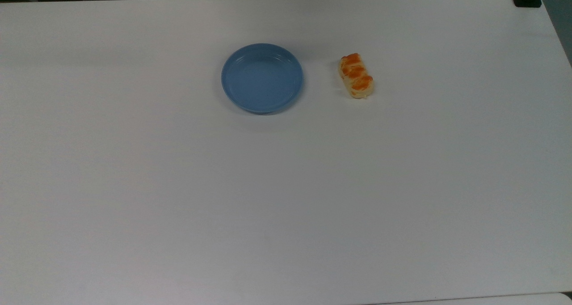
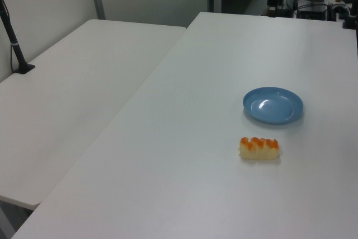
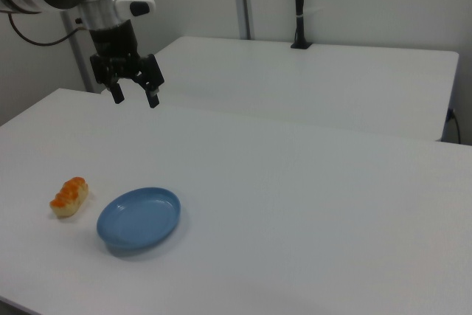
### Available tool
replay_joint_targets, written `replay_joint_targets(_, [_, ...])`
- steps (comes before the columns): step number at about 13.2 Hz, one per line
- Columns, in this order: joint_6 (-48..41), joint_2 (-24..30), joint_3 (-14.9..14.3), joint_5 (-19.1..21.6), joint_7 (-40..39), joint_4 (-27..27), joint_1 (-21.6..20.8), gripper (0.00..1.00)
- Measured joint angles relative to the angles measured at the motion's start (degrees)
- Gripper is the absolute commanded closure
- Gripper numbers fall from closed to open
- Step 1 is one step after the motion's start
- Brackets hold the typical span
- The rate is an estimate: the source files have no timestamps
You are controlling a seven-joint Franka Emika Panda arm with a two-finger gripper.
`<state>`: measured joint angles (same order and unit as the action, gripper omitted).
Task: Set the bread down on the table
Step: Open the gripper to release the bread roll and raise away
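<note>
Orange-topped bread (image 1: 356, 75) lay flat on table (image 1: 286, 197), just beside blue plate (image 1: 262, 78), not touching. Gripper (image 3: 133, 96) hung high, fingers spread, empty, well apart from bread.

Bread (image 1: 356, 75) on table (image 1: 286, 197), near plate (image 1: 262, 78), on top view's right.

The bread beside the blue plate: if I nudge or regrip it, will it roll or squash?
The bread lies flat and oblong on the table, so it probably slides rather than rolls. Its pale, pastry-like body looks soft, so a hard squeeze may dent it. The glazed bumps might be slick.
</note>
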<state>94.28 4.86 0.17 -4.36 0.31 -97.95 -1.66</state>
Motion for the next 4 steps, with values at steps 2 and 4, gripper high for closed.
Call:
replay_joint_targets(2, [-1.1, 0.0, 0.0, 0.0, 0.0, -0.1, 0.0, 0.00])
replay_joint_targets(4, [-1.4, 0.0, 0.0, 0.0, 0.0, -0.1, 0.0, 0.00])
